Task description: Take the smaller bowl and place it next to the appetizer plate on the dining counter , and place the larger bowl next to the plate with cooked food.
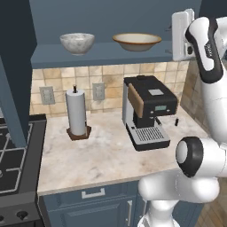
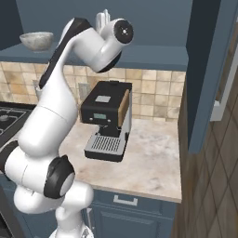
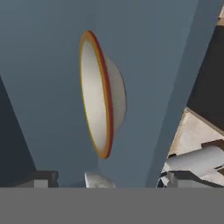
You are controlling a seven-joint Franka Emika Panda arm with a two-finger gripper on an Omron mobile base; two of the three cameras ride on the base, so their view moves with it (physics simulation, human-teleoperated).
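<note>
Hand view: hovering with jaws spread wide, gripping nothing, gripper (image 3: 103, 179) facing larger bowl (image 3: 101, 94) side-on on shelf (image 1: 102, 54). Sitting further left along shelf, smaller bowl (image 1: 77, 42). Risking clipping the shelf edge or nudging the shallow bowl backward if closing in off-centre.

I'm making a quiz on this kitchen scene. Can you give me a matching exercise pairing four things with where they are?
Things:
1. deep grey-white marbled bowl
2. wide shallow cream bowl with brown-orange rim
3. white paper towel roll on a brown stand
4. black and silver coffee machine

Places:
A. counter, right part, by the tiled wall
B. blue shelf, left
C. counter, near the stove
D. blue shelf, right, nearer the gripper

Pairs: 1-B, 2-D, 3-C, 4-A
</note>
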